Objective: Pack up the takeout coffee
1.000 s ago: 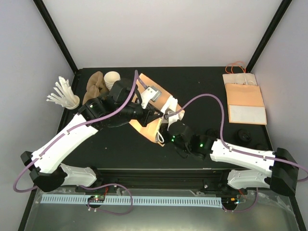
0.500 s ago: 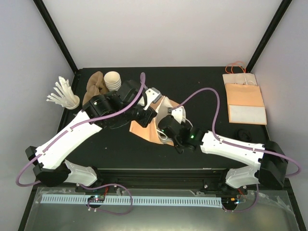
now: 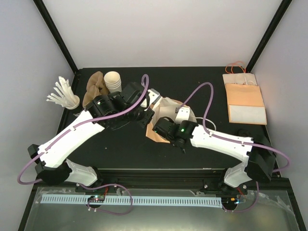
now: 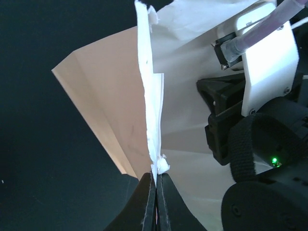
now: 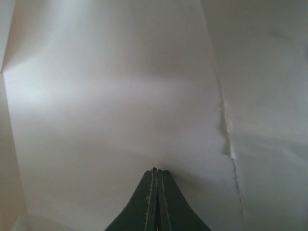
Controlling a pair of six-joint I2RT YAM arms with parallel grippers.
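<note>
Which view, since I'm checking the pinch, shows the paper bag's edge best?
Left wrist: the paper bag shows its tan side and white edge, the edge running down into the shut left fingers. Top external shows only bits of it between both arms. Right wrist shows just pale paper beyond the shut right fingers.

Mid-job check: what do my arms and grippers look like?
The left arm and right arm have white link shells with black joints. A purple cable loops along each. A green light glows on the right wrist. The left gripper and right gripper have dark tapered fingers.
</note>
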